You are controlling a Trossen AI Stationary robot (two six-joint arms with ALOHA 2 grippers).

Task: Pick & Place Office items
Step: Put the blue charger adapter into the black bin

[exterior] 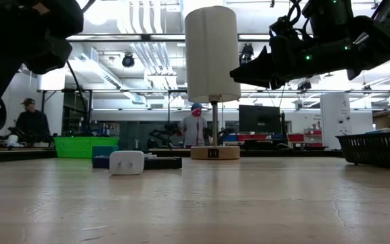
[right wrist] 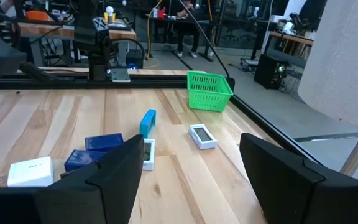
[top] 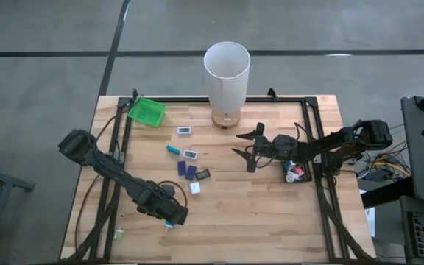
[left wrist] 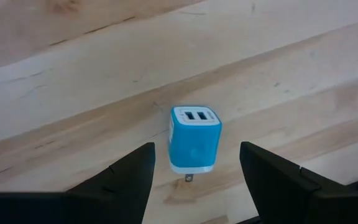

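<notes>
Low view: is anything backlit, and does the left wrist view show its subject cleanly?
In the low view, bright ceiling lights leave the right gripper a dark silhouette, and the near table looks soft. In the left wrist view, the blue charger is sharp and evenly lit between the open fingers, without glare.

Tall white cylinder (top: 227, 73) upright on round wooden base, far edge of wooden surface (top: 271, 206). Green tray (top: 146, 112) at far-left corner. Black tray (top: 297, 171) at right edge.

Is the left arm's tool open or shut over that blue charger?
Open. The left tool has its fingers spread either side of the blue charger, not touching it.
</notes>
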